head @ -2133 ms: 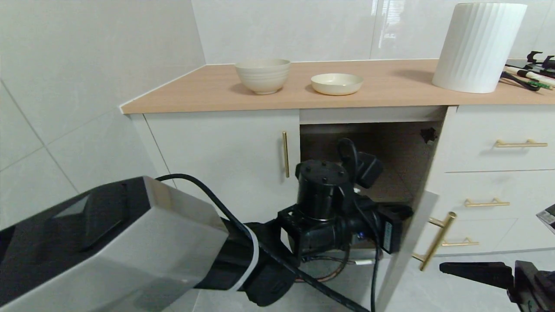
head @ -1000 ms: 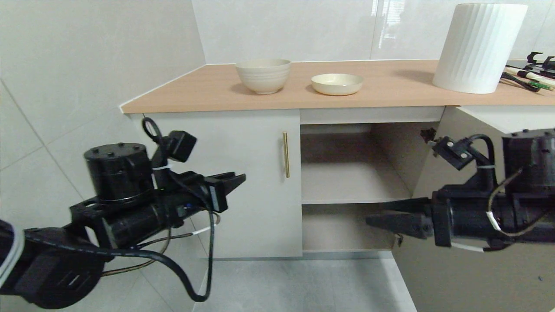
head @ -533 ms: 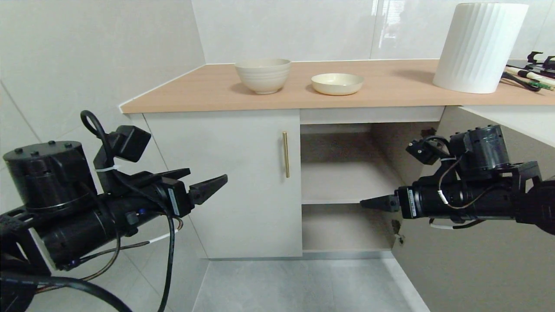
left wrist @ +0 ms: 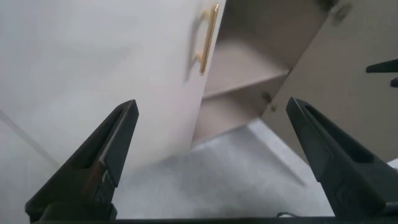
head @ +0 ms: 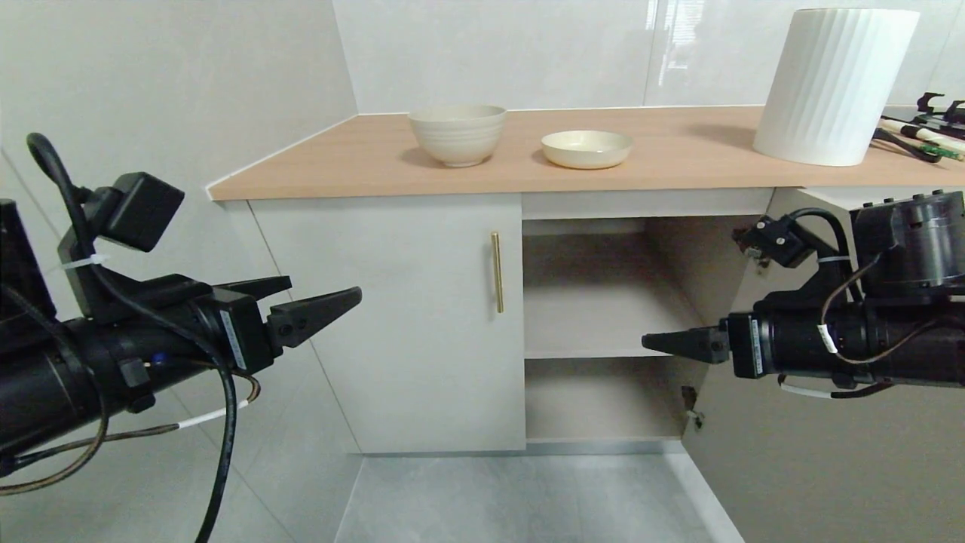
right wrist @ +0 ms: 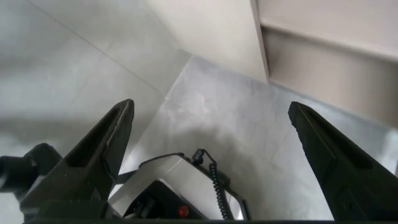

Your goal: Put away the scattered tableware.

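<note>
- Cream bowl (head: 457, 133) sits on wood countertop (head: 678, 162), toward its left end, near the wall corner.
- Shallow cream dish (head: 586, 148) is just right of the bowl, not touching it, on the same surface.
- Below them, the cabinet's right door (head: 791, 452) stands swung open, showing a shelf (head: 603, 324) w/ a lower compartment under it.
- Left door (head: 422, 317) is shut, w/ an upright gold handle (head: 496, 271).
- Left gripper (head: 320, 296) hovers in front of the left door, about shelf height. Fingers spread wide apart, nothing between.
- Right gripper (head: 656, 343) is by the open compartment's right edge, level w/ the shelf front. Fingers also wide apart, nothing held.
- Tall white ribbed cylinder (head: 833, 83) stands far right on the countertop, w/ small tools (head: 923, 132) lying beyond it.
</note>
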You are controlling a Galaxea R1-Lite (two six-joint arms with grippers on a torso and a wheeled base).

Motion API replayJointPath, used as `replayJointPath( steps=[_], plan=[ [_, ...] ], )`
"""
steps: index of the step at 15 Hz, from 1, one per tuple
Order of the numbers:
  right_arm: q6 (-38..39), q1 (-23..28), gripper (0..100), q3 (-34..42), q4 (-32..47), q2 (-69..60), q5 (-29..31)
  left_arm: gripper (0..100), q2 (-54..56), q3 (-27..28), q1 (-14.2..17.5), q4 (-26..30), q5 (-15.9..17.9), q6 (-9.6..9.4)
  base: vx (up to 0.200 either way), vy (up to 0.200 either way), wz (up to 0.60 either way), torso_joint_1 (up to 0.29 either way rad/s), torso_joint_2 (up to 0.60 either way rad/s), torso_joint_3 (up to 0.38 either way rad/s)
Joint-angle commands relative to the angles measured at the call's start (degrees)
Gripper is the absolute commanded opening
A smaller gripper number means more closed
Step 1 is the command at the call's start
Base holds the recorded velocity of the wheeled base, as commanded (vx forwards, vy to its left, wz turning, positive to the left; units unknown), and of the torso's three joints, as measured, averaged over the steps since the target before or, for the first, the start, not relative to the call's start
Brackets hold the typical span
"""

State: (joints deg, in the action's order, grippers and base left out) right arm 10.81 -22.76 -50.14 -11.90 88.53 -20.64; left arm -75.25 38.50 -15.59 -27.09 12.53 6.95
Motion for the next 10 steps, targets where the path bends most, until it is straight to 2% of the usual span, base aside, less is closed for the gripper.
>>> replayJointPath(
  steps=[1,9,10],
  plan=[
    [0.0,-0.2,100,0.2,0.0,-1.7,0.0,100,0.9,0.2,0.0,0.2,-0.1,-0.01,0.200,0.000,0.00,0.002,-0.01,0.007],
    [-0.2,-1.3,100,1.7,-0.1,-3.6,-0.3,100,0.5,0.2,-0.1,0.2,0.0,-0.01,0.200,0.000,0.00,0.004,0.00,0.001],
    [-0.3,-1.3,100,2.3,-0.3,-4.1,-0.5,100,0.5,-0.1,-0.1,0.2,0.0,-0.01,0.000,0.000,0.00,0.000,0.00,0.000]
  ],
)
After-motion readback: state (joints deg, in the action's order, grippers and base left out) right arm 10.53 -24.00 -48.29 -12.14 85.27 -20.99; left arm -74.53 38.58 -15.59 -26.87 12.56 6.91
